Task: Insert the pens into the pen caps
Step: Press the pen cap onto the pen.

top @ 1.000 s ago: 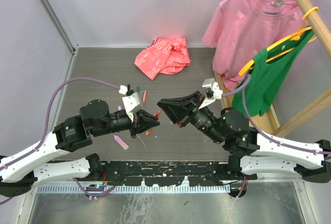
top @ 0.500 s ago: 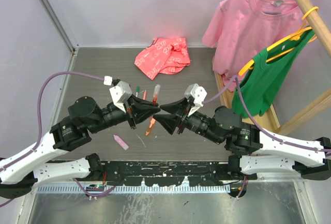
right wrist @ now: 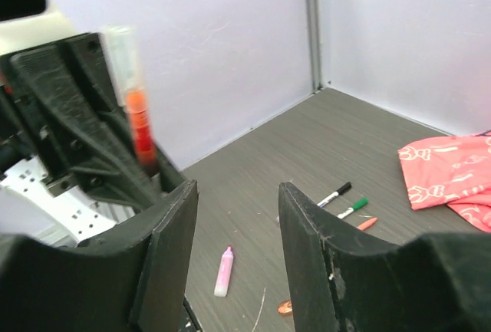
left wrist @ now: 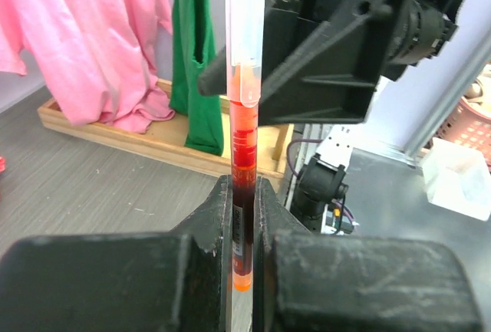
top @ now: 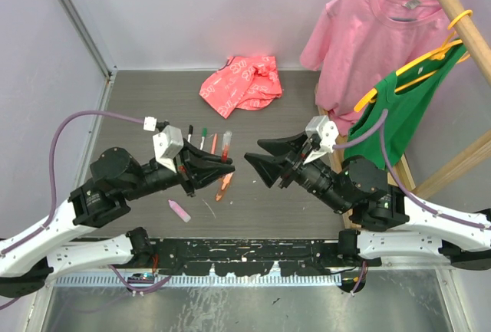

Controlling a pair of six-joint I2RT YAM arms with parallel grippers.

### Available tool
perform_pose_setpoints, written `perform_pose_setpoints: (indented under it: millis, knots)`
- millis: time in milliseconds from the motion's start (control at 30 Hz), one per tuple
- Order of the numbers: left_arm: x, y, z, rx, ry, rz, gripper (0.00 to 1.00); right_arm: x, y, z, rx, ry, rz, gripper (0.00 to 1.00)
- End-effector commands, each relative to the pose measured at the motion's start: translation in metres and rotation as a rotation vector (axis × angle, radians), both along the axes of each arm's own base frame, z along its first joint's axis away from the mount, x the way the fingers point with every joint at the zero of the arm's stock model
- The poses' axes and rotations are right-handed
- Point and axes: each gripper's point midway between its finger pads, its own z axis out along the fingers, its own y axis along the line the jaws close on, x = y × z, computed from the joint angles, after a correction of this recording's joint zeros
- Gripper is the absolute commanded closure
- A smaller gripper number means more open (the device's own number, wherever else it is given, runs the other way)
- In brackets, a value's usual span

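Your surface (top: 138, 110) carries a pink highlighter (top: 179, 210) and three markers (right wrist: 343, 200). Your left hand (top: 222, 169) is clenched on a capped orange pen (left wrist: 244, 129), raised above it. Your right hand (top: 257, 156) stands released, facing it.

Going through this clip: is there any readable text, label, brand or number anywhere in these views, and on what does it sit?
No text can be read in any view.
Red patterned cloth: white printed shapes, too small to read as words.
Orange pen clamped in the left claw: dark bands on the barrel, possibly print, but blurred and partly hidden by the fingers.
White markers on the table: no legible print.
Pink T-shirt and green T-shirt: plain.
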Motion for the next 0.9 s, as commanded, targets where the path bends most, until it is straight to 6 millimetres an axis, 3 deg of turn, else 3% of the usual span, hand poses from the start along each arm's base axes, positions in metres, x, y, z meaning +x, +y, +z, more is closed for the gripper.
perform_pose_setpoints:
  millis: [0,367,867]
  knots:
    - [-0.023,0.000,0.020,-0.070,-0.034,-0.119,1.00,0.013,-0.025,0.039,0.127,-0.006,-0.114,0.48]
    - [-0.043,-0.007,-0.002,-0.007,0.012,-0.243,1.00,0.002,-0.017,0.066,0.203,-0.066,-0.042,0.48]
    - [-0.037,-0.019,-0.019,0.053,0.053,-0.245,1.00,-0.015,0.000,0.069,0.175,-0.125,0.076,0.48]
